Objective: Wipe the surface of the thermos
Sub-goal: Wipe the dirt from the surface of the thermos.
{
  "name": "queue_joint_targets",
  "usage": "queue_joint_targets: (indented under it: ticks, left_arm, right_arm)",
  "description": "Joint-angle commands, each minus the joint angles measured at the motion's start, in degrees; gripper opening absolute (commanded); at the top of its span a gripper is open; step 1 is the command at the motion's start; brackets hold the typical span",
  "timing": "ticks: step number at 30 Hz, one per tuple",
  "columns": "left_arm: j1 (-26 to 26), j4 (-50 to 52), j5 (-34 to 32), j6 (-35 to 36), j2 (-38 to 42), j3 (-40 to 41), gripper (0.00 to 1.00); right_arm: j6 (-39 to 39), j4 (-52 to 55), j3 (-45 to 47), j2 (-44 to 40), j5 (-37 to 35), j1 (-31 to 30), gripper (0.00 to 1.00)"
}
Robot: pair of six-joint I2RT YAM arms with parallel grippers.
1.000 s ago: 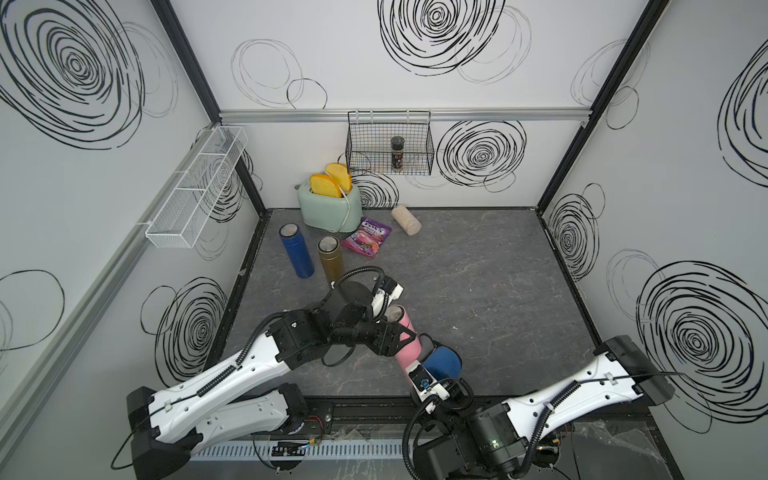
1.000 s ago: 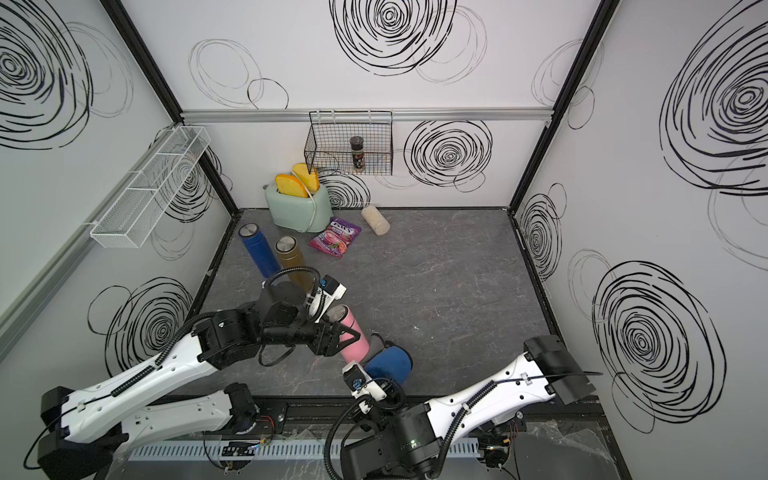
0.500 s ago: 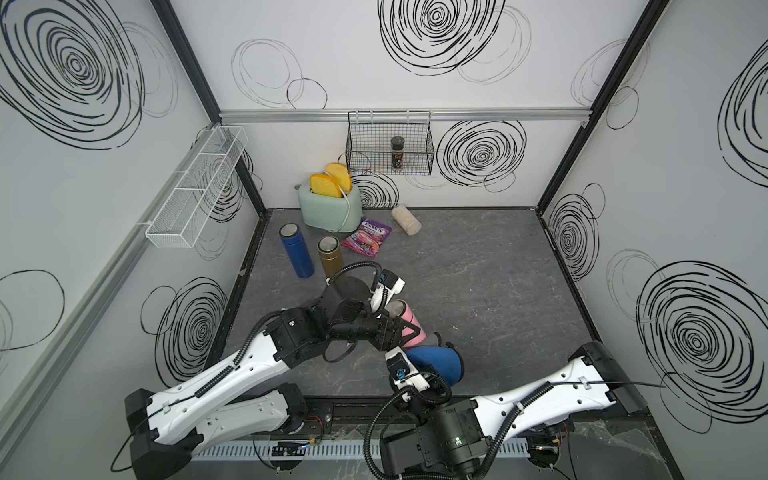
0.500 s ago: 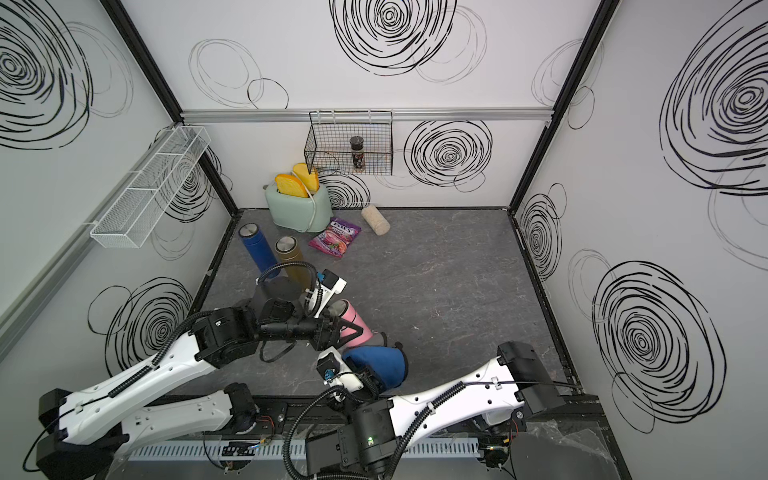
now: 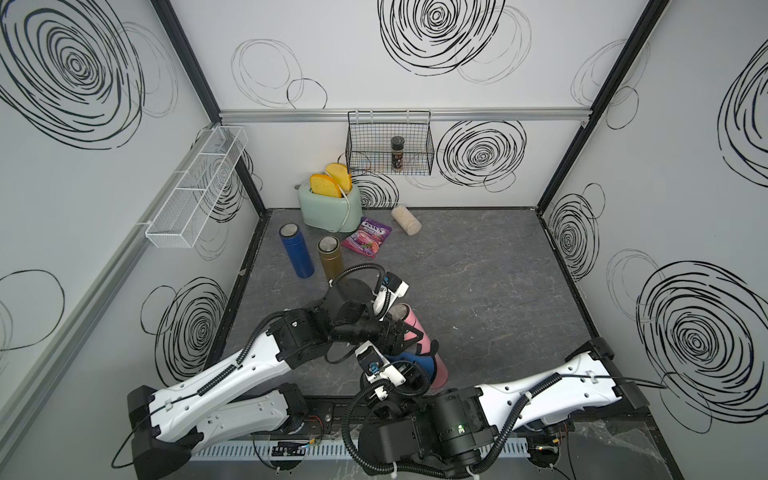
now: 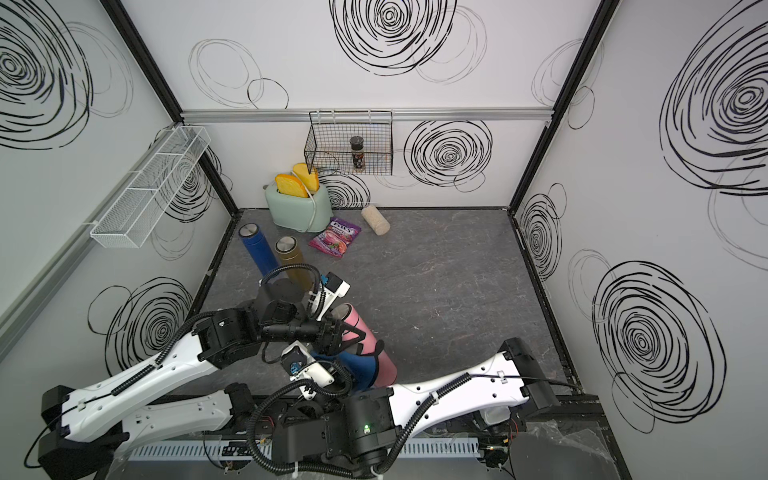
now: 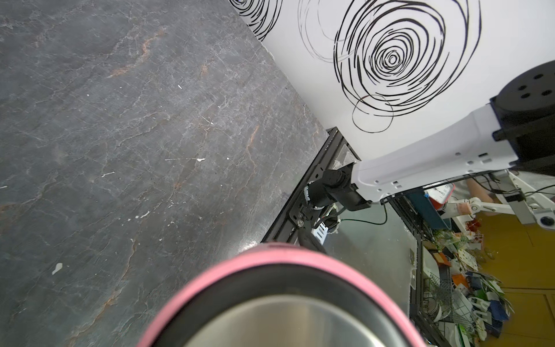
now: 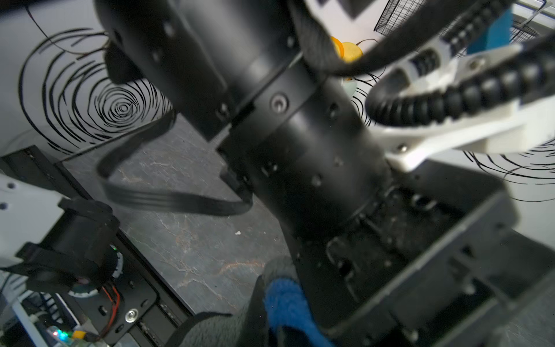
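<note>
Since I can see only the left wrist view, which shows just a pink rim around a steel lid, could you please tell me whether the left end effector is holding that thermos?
Observer: Yes, the left end effector is shut on the upper body of the pink cylindrical metal thermos.
Operator: Thank you; where is the wiping cloth?
Observer: The right end effector is shut on a fuzzy blue cloth, lying against the thermos's lower body.
Operator: Are other bottles nearby?
Observer: A dark blue cylindrical thermos and a bronze cylindrical thermos stand apart, farther back.
</note>
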State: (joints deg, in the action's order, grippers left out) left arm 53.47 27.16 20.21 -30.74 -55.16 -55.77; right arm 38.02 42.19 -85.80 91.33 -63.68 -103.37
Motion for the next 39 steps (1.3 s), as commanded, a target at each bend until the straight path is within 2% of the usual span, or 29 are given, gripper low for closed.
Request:
queue_joint_targets:
  ticks: [1,4,6,9,13,16,19,21,26,28,30,32,35,37,39]
  left_arm:
    - [0.2,-2.9,1.2,-0.6,2.1,-1.7,0.0]
    - [0.1,-2.1,0.7,-0.2,3.3,-1.7,0.0]
    - [0.1,-1.7,0.6,-0.1,3.5,-1.8,0.0]
    - [0.0,-1.6,0.7,0.1,2.8,-2.5,0.0]
    - [0.4,-1.6,0.8,0.0,1.9,-3.5,0.0]
    - [0.4,-0.9,0.5,0.2,2.1,-3.7,0.0]
    - [0.4,0.0,0.4,0.6,2.5,-3.6,0.0]
    - [0.4,0.5,0.0,0.9,2.7,-3.3,0.0]
    - [0.4,0.8,-0.9,1.6,3.4,-0.7,0.0]
    - [0.4,0.7,-1.2,2.1,3.2,0.1,0.0]
    - [0.4,0.6,-2.3,2.5,2.8,0.6,0.0]
    - [0.6,0.9,-3.5,2.9,2.0,0.7,0.0]
    - [1.3,0.9,-5.9,3.6,2.0,1.2,0.0]
    - [2.1,0.8,-9.0,4.3,2.5,1.4,0.0]
    - [3.6,-0.5,-11.7,5.5,4.0,2.1,0.0]
  right_arm:
    - [0.0,-0.2,6.6,0.5,0.8,1.9,0.0]
    - [13.3,3.6,14.3,-0.7,5.6,1.6,0.0]
    - [19.8,6.8,16.4,-0.7,7.2,0.0,0.0]
    - [25.1,14.9,12.9,1.6,5.4,-2.1,0.0]
    - [22.2,25.6,1.0,7.1,-0.8,-0.8,0.0]
    - [13.8,26.3,-6.5,10.8,-4.4,0.9,0.0]
    - [7.4,24.7,-10.3,13.3,-6.0,2.7,0.0]
    - [10.4,26.6,-10.6,13.6,-6.2,2.8,0.0]
    - [29.2,33.4,-3.4,9.3,-3.5,0.0,0.0]
    - [32.9,33.8,-1.2,5.9,-3.0,-1.6,0.0]
    - [33.1,33.2,-1.3,2.3,-3.6,-2.8,0.0]
    - [28.9,29.3,-1.6,-2.2,-3.9,-3.3,0.0]
    - [13.0,10.3,3.6,-12.6,-1.0,-3.1,0.0]
    - [1.3,-8.4,12.7,-23.0,7.8,-0.5,0.0]
    - [-2.2,-21.9,23.0,-33.3,21.0,5.3,0.0]
